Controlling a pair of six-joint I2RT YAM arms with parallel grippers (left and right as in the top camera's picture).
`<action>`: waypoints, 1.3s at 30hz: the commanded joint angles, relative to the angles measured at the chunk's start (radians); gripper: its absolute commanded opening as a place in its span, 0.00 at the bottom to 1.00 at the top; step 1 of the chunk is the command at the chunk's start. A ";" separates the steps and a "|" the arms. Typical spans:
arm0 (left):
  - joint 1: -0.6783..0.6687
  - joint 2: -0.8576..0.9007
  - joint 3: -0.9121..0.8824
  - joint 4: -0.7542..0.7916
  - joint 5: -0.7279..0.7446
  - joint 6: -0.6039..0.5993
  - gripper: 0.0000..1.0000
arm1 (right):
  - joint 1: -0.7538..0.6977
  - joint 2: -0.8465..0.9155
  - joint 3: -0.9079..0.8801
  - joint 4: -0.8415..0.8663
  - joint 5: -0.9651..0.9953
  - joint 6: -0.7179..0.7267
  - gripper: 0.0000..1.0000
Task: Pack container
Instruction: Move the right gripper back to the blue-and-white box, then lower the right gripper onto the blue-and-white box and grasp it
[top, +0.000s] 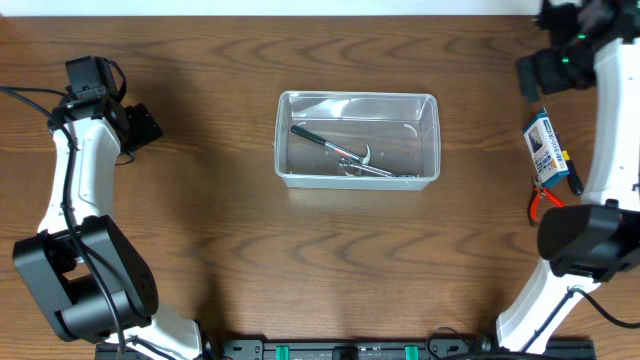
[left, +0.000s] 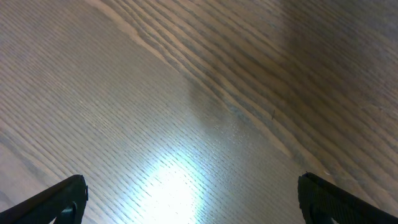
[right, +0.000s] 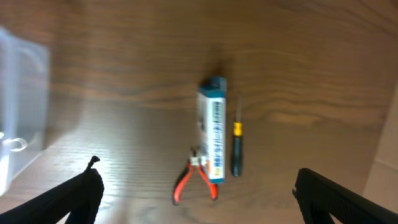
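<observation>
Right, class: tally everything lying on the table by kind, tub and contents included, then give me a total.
Clear container: 1
Black-handled metal tool inside it: 1
Other metal tool inside it: 1
Red-handled pliers: 1
Screwdriver: 1
Blue and white pack: 1
Total: 6

Free wood under left claw, clutter under right claw.
Left claw faces bare table. Beneath the right claw lie a blue pack, screwdriver and red pliers, close together; the container wall stands well aside.
</observation>
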 joint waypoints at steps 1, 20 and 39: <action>0.002 0.009 0.022 -0.003 -0.012 -0.002 0.98 | -0.053 -0.008 -0.010 0.010 -0.008 0.010 0.95; 0.002 0.009 0.022 -0.003 -0.012 -0.002 0.98 | -0.137 0.185 -0.344 0.178 -0.034 -0.077 0.85; 0.002 0.009 0.022 -0.003 -0.012 -0.002 0.98 | -0.139 0.249 -0.487 0.314 -0.034 -0.076 0.69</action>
